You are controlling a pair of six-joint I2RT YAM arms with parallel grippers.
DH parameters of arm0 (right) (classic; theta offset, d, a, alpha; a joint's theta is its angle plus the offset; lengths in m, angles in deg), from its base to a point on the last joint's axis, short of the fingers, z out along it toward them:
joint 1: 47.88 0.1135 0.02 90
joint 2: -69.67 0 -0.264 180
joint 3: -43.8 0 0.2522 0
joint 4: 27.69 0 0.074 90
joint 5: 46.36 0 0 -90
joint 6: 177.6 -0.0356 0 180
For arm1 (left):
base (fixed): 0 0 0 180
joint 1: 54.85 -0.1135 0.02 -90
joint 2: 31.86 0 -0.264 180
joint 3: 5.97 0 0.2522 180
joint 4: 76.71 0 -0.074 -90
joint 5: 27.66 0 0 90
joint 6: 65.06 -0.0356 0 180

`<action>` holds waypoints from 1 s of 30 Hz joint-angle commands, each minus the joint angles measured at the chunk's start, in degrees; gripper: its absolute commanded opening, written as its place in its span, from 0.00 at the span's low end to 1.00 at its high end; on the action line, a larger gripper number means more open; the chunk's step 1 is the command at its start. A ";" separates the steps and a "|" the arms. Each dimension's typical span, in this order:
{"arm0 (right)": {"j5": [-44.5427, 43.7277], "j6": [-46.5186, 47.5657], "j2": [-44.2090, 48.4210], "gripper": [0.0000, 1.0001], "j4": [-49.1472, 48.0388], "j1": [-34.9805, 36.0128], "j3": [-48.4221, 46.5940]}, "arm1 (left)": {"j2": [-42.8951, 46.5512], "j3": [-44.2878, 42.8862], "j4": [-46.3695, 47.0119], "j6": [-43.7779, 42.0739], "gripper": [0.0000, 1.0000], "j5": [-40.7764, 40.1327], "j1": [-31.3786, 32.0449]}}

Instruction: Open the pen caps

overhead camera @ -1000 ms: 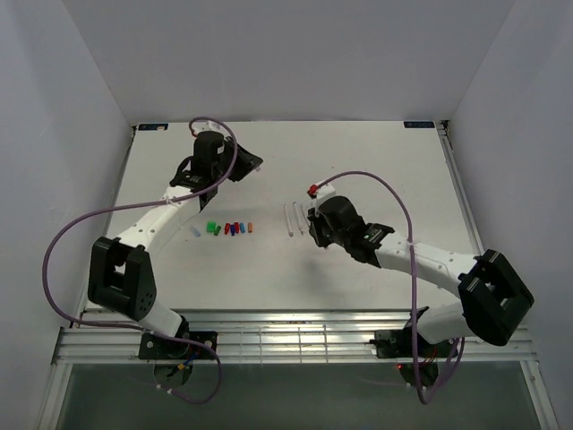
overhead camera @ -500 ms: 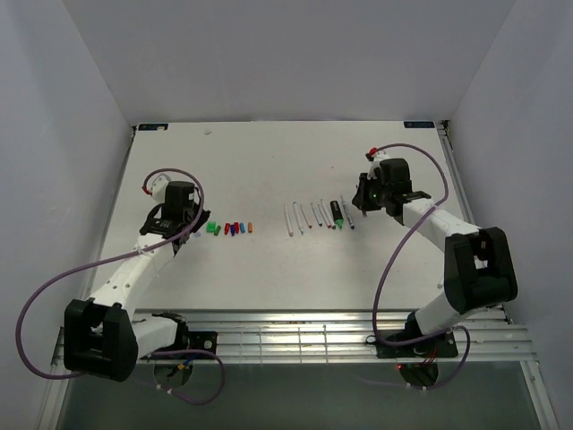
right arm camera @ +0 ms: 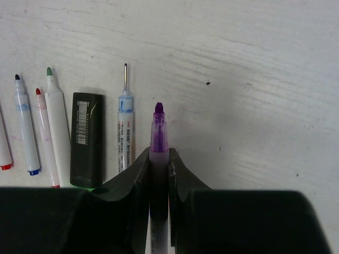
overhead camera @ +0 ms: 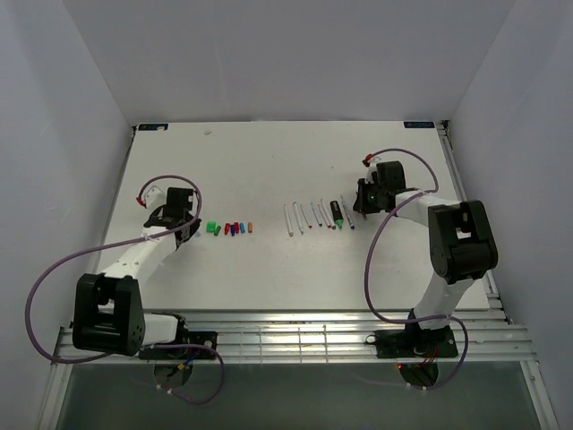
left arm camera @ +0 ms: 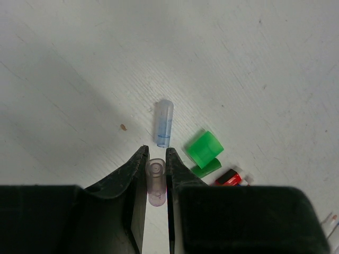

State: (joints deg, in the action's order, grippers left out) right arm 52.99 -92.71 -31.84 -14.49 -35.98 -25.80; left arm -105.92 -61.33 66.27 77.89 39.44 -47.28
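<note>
My left gripper (left arm camera: 155,159) is shut on a pale purple see-through pen cap (left arm camera: 156,182), held low over the table. It is at the left end of the cap row in the top view (overhead camera: 185,230). A clear bluish cap (left arm camera: 164,123) lies just ahead of it, and a green cap (left arm camera: 205,148) and a red cap (left arm camera: 229,178) lie to the right. My right gripper (right arm camera: 158,157) is shut on a white pen with a bare purple tip (right arm camera: 159,129). It is at the right end of the pen row in the top view (overhead camera: 361,208).
Loose coloured caps (overhead camera: 231,228) lie in a short row left of centre. Uncapped white pens (overhead camera: 309,215) and a black marker (right arm camera: 87,138) lie side by side to the right; a blue pen (right arm camera: 125,129) is right beside the held pen. Purple cables loop off both arms.
The left arm swung from the table's back to the left end of the cap row. The right arm swung from the middle to the right end of the pen row.
</note>
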 commanded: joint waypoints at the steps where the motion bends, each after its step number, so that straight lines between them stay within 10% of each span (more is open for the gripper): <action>1: 1.03 1.32 -1.31 0.12 -2.78 -0.39 -2.79 | -1.86 0.73 0.77 -0.92 0.00 -4.43 -0.72; 15: 3.84 1.32 -2.99 0.19 -3.31 -0.39 -2.17 | -11.54 0.03 9.02 -7.68 0.00 0.31 -3.35; 30: 5.95 1.06 -3.69 0.32 -2.96 -0.39 -2.09 | -15.76 -1.64 10.96 -8.56 0.30 3.03 -4.15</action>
State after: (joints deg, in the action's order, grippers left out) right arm 57.97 -91.88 -34.57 -17.40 -36.28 -26.54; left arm -121.02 -62.49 77.15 69.30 39.92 -51.06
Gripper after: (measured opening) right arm 0.313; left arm 0.288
